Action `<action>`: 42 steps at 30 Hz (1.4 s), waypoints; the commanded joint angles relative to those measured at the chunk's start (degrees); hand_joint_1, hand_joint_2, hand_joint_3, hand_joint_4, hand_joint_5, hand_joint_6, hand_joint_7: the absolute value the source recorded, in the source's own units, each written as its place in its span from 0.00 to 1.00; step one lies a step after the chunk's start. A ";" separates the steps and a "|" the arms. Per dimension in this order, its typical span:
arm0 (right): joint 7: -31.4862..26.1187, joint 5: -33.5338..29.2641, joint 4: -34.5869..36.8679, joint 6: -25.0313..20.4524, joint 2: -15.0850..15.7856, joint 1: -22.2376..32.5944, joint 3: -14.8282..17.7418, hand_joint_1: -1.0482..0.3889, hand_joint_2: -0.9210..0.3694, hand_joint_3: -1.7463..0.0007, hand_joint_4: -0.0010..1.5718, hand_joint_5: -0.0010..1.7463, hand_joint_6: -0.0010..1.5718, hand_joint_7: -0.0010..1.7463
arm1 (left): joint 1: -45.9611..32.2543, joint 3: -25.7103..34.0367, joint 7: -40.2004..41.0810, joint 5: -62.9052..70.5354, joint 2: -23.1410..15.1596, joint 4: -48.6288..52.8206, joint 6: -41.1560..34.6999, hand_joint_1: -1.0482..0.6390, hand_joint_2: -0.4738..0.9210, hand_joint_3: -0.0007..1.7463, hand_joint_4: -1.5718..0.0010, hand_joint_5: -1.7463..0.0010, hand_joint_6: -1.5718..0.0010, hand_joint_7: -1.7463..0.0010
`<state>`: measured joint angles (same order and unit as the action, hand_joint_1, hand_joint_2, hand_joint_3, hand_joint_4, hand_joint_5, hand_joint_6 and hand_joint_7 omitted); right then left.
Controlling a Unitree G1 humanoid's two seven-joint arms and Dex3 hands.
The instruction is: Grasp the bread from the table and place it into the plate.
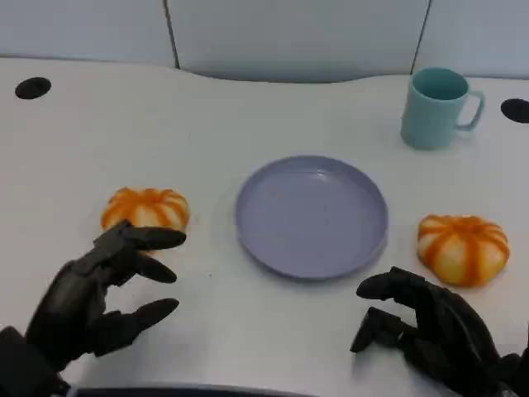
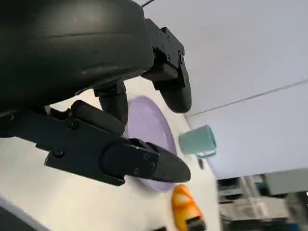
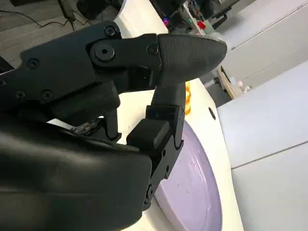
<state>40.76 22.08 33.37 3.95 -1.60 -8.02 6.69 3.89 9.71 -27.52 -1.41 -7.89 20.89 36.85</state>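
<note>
While the left hand [image 1: 91,294] hovers low over the white table [image 1: 248,116] at the near left, its black fingers [image 1: 153,238] are spread apart and hold nothing; the upper ones reach toward a round bun and stop just beside its near edge, and I cannot tell if they touch it. This left bread [image 1: 146,208] is a puffy, dome-shaped piece with orange and pale stripes that run from its top like on a small pumpkin, and its surface looks soft and a little glossy. It lies on the table just left of the plate [image 1: 312,215], not in it. The plate is round, smooth and lavender, with a shallow raised rim, and it sits in the middle of the table. Behind it to the right stands a teal mug [image 1: 436,107], upright, matte, with its handle turned to the right. At the right of the plate, apart from it, lies the right bread [image 1: 462,247], the same striped, lobed shape. The right hand [image 1: 430,335] rests low at the near right, near this bread but apart from it; its fingers [image 1: 388,286] are curved forward and separated, with nothing between them. Two dark round holes [image 1: 32,88] sit at the far corners of the table.
</note>
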 commanded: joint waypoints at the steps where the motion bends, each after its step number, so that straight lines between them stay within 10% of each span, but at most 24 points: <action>1: -0.62 -0.07 0.49 -0.34 0.35 0.41 0.40 0.37 0.00 0.77 0.46 0.78 0.50 0.49 | 0.61 -0.88 7.98 10.34 -4.48 -4.44 1.71 0.24 1.00 0.08 0.91 0.38 0.75 0.79; 21: -0.53 -0.54 -0.52 -0.04 0.44 1.14 -0.24 0.36 0.00 0.76 0.45 0.79 0.49 0.50 | 11.05 -12.27 25.61 43.94 -19.65 -8.07 -9.91 0.19 1.00 0.02 0.97 0.78 0.84 1.00; 42: 0.13 -0.01 -1.94 -0.61 0.48 2.55 -0.21 0.36 0.00 0.76 0.43 0.80 0.49 0.50 | 30.66 -26.64 24.70 45.67 -19.81 16.88 -20.39 0.14 0.99 0.00 1.00 0.92 0.91 1.00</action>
<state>40.99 22.06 31.42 3.82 -1.81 -6.60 6.28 32.01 -15.81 -2.34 45.21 -27.84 34.37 17.33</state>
